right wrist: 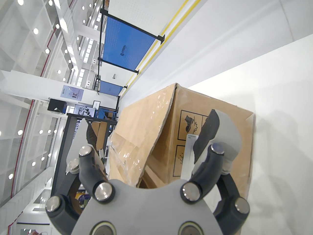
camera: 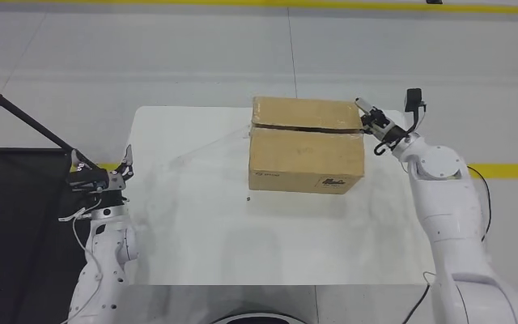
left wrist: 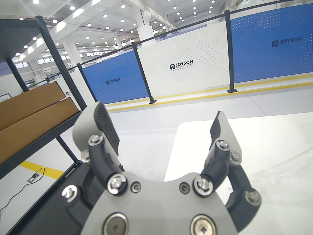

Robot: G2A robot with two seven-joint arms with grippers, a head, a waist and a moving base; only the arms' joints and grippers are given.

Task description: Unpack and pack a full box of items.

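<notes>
Right pincer wide open, empty; brown cardboard box just ahead of it, flap seam facing. Suggest nipping one flap edge, lifting slowly. Left pincer open, empty, well away across white worktop.

Pale grey hall floor marked by a yellow line, bounded by blue panels and white perforated panels fixed between black posts, high white ceiling lit by round lamps, black metal rack loaded with flat cardboard cartons, white table set nearby.
</notes>
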